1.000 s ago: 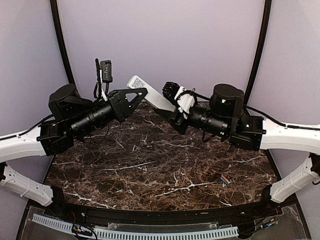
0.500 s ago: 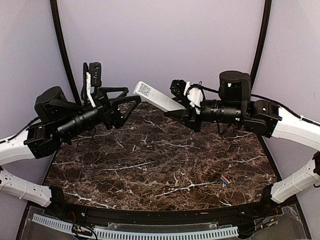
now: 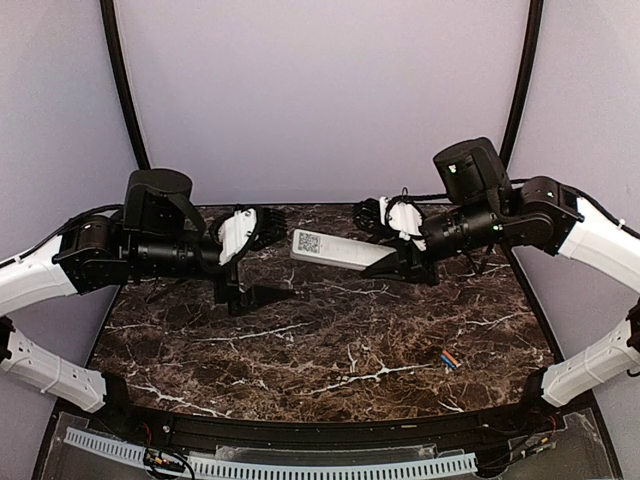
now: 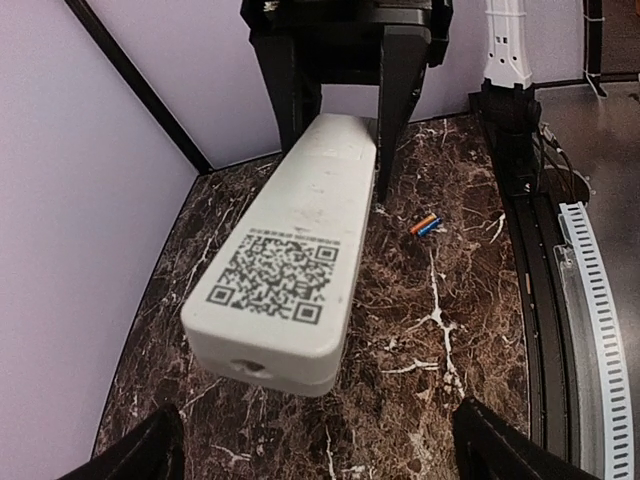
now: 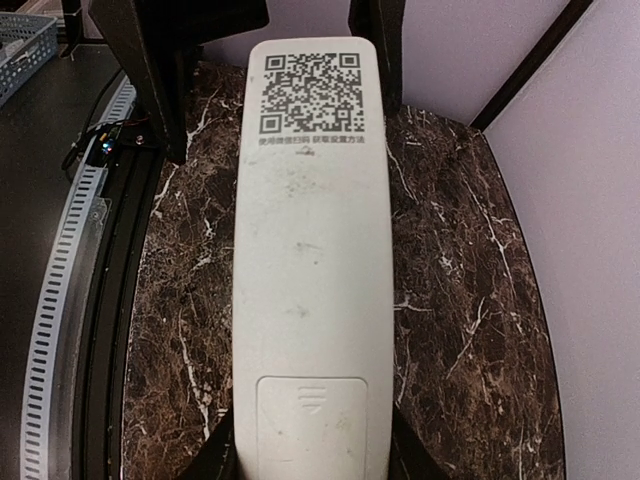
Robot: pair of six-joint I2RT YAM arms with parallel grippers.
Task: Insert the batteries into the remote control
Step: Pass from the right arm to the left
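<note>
The remote control (image 3: 331,250) hangs in the air over the far middle of the table (image 3: 330,340), roughly level, with its back facing up. A square code sticker (image 5: 313,90) with a line of small print under it sits at the free end, which points toward the left arm. At the other end, the battery cover (image 5: 312,402) lies flush in the back, marked with a small arrow.

The right gripper (image 5: 310,465) grasps that cover end, one black finger pressed against each long side of the white body. The left gripper (image 4: 320,440) is released: its jaws are spread wide with nothing between them. The sticker end of the remote lies just ahead of it, clear of both fingertips.

The batteries (image 3: 449,359) lie on the table toward its near right corner, well apart from the remote and from both grippers. The orange one and the blue one lie side by side, seemingly touching.

The table has a dark brown marble pattern with white veins. A white perforated strip (image 3: 300,465) runs along its near edge, and plain lilac walls (image 3: 320,90) enclose the far side.
</note>
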